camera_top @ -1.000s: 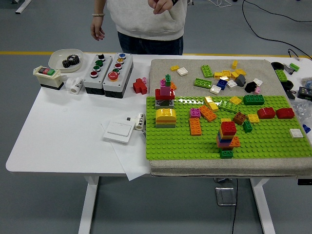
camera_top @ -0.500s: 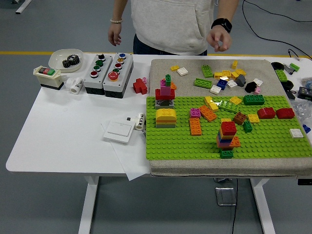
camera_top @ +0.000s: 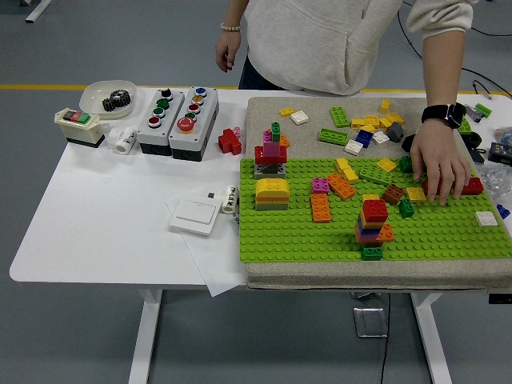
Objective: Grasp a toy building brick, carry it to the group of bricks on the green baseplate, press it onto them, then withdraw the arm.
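Red bricks [camera_top: 472,186] lie crosswise under person's hand [camera_top: 440,166]

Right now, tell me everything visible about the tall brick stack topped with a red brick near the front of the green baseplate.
The tall brick stack stands upright on the green baseplate, toward its near edge. It looks like glossy plastic: a red brick on top, then thin yellow, blue and pink layers, an orange brick jutting right, and a green brick at the base. Nothing grips it; the person's hand rests farther back right, apart from it.
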You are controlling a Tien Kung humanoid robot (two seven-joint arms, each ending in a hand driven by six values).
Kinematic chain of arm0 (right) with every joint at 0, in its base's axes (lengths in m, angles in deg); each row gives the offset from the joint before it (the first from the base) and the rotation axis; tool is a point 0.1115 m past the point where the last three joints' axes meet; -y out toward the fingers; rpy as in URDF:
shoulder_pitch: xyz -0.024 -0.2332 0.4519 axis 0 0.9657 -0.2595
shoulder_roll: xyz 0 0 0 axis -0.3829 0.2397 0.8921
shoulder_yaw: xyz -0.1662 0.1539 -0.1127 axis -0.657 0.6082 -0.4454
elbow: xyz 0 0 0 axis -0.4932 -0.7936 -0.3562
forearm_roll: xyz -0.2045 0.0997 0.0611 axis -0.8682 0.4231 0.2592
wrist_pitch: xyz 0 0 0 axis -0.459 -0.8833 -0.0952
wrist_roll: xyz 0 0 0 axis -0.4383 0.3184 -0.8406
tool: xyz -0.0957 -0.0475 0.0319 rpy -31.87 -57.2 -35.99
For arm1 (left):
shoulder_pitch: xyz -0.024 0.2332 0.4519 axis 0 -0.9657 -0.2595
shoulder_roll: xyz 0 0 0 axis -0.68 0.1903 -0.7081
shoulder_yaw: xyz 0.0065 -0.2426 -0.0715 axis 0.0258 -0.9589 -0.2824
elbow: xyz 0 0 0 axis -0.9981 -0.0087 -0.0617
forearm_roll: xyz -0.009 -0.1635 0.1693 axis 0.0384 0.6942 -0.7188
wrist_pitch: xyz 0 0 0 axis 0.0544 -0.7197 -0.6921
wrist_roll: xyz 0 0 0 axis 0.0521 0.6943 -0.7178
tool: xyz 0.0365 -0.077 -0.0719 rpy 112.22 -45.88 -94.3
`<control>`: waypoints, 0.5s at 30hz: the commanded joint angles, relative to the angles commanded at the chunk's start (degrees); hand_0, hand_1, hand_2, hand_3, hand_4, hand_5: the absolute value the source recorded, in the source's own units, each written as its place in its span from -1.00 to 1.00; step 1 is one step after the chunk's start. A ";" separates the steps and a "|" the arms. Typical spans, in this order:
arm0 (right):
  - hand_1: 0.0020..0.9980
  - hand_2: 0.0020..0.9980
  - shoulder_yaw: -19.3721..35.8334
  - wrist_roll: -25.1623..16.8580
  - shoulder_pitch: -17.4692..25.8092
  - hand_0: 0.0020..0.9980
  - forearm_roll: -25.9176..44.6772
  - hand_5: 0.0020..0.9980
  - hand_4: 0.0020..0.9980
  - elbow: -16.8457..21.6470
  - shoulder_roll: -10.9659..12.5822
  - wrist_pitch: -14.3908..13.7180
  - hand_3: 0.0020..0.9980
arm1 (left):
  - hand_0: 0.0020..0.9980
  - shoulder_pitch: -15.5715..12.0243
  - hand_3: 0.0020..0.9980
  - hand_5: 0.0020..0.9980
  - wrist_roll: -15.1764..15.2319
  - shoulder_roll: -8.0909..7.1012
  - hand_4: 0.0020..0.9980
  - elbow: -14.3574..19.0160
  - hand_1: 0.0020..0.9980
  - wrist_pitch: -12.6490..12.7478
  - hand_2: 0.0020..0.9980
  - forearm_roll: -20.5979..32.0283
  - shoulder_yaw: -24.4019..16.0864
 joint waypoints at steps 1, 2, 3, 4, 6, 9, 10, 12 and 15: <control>0.64 0.68 0.00 0.00 0.00 0.76 0.00 1.00 1.00 0.00 0.00 -0.01 0.72 | 0.48 0.00 0.18 0.34 -0.01 0.00 0.28 0.00 0.45 0.00 0.43 -0.02 -0.01; 0.64 0.68 0.00 0.01 -0.04 0.76 0.01 1.00 1.00 0.00 0.00 -0.04 0.72 | 0.48 0.00 0.18 0.34 -0.04 0.01 0.28 -0.01 0.45 -0.01 0.43 -0.12 -0.07; 0.64 0.68 0.05 0.01 -0.04 0.76 0.01 1.00 1.00 0.00 -0.01 -0.08 0.72 | 0.48 0.01 0.18 0.34 -0.09 0.00 0.28 0.00 0.45 -0.02 0.43 -0.28 -0.13; 0.64 0.68 0.06 0.01 -0.04 0.76 0.02 1.00 1.00 0.00 -0.01 -0.09 0.72 | 0.48 0.01 0.18 0.34 -0.11 -0.01 0.28 0.00 0.45 -0.03 0.43 -0.34 -0.15; 0.63 0.68 0.10 0.02 -0.04 0.76 0.03 1.00 1.00 -0.01 -0.01 -0.12 0.72 | 0.48 0.04 0.18 0.33 -0.14 -0.03 0.28 0.00 0.45 -0.07 0.43 -0.48 -0.21; 0.63 0.68 0.14 0.06 -0.06 0.76 0.07 1.00 1.00 -0.07 -0.06 -0.17 0.72 | 0.48 0.08 0.18 0.33 -0.19 -0.03 0.28 -0.02 0.45 -0.05 0.43 -0.61 -0.28; 0.63 0.68 0.15 0.06 -0.05 0.76 0.10 1.00 1.00 -0.10 -0.08 -0.21 0.72 | 0.48 0.09 0.18 0.33 -0.18 -0.03 0.28 -0.02 0.45 -0.05 0.43 -0.61 -0.28; 0.63 0.67 0.11 0.07 -0.07 0.75 0.18 0.98 1.00 -0.15 -0.10 -0.27 0.71 | 0.47 0.10 0.18 0.34 -0.18 -0.03 0.28 -0.02 0.45 -0.04 0.43 -0.58 -0.27; 0.63 0.67 0.03 0.10 -0.12 0.75 0.22 0.98 1.00 -0.17 -0.14 -0.26 0.71 | 0.47 0.13 0.18 0.34 -0.20 -0.02 0.28 -0.01 0.45 -0.05 0.43 -0.61 -0.26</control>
